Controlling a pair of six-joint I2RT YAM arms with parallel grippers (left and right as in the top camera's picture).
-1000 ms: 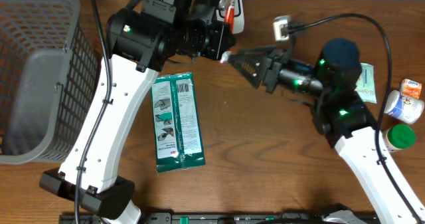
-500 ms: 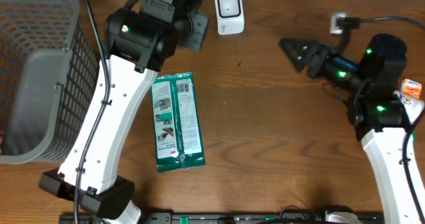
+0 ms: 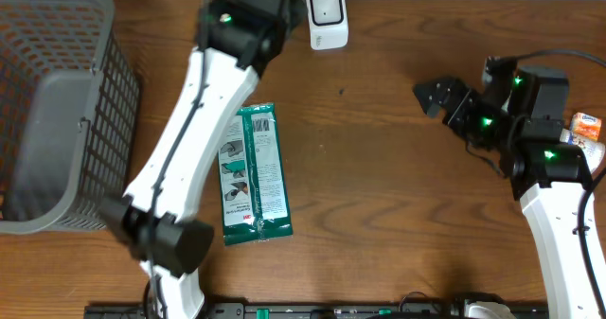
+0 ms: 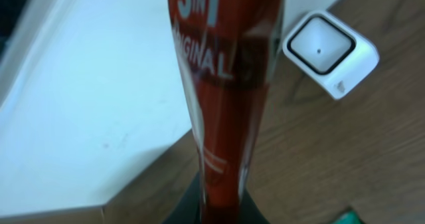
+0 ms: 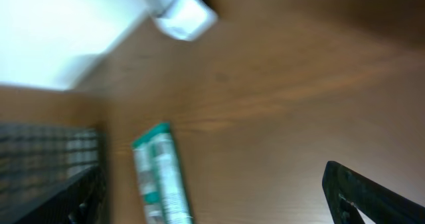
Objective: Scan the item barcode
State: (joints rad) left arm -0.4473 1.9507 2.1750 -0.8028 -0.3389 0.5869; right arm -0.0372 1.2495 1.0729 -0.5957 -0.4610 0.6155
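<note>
Left gripper (image 4: 221,209) pinches the tube (image 4: 226,84) by its narrow end, a sound hold since it looks light, glossy, probably slippery; right gripper (image 3: 443,96) jaws spread, empty

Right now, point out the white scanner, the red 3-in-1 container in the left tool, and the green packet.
white scanner (image 3: 327,16), overhead view, top face.
red 3-in-1 container (image 4: 226,117), left wrist view, mid-body.
green packet (image 3: 253,172), overhead view, centre of label.
</note>
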